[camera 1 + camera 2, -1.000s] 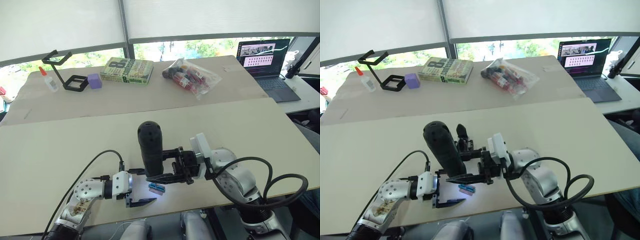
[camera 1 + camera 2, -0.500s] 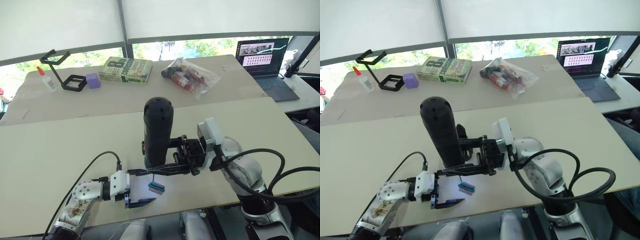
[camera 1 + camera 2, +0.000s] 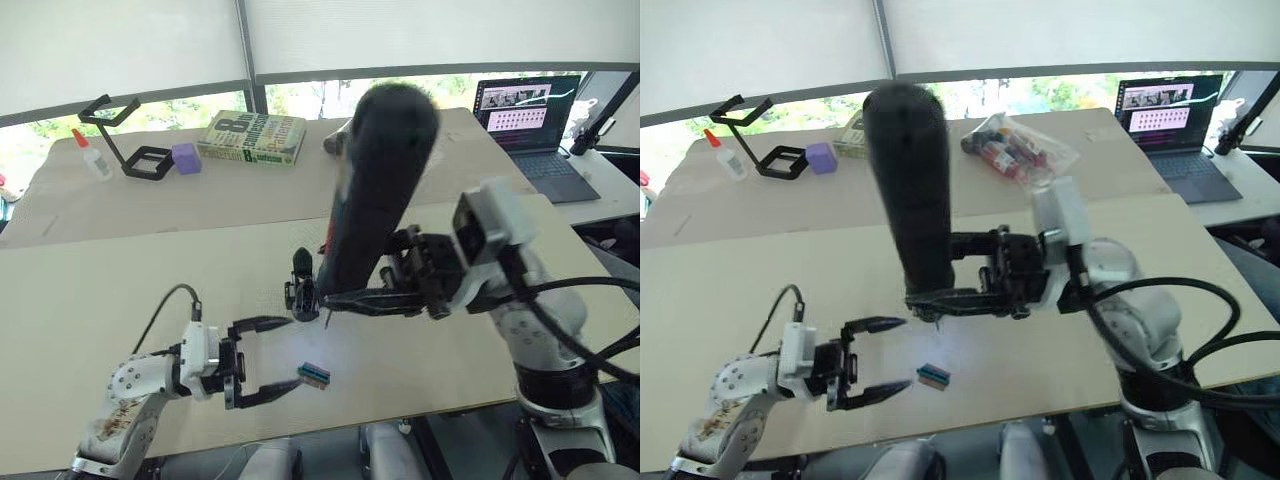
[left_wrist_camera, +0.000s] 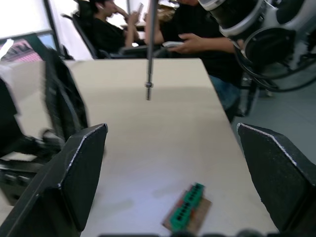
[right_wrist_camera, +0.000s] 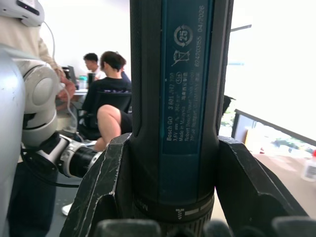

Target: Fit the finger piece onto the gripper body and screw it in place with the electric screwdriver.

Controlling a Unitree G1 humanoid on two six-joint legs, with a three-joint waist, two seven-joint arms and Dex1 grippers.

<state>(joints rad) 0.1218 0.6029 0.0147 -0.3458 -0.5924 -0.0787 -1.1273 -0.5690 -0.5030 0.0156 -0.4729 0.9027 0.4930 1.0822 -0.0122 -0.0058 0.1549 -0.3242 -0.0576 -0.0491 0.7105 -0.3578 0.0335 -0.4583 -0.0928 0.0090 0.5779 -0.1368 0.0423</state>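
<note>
A pale table is sitting below a window. The right gripper is clamping the screwdriver upright, with the bit pointing down and hanging above the table, probably so it can be lowered straight onto a screw. The gripper body is standing on the table just beside the bit, its one finger pointing up. The left gripper is hovering low near the table edge, fingers spread and empty. I cannot make out the finger piece for certain. A small green-and-red block is lying on the table just beyond the open fingers and may get in the way of a low sweep. Well behind are a book, a wire stand, a purple block, a glue bottle and a laptop.
</note>
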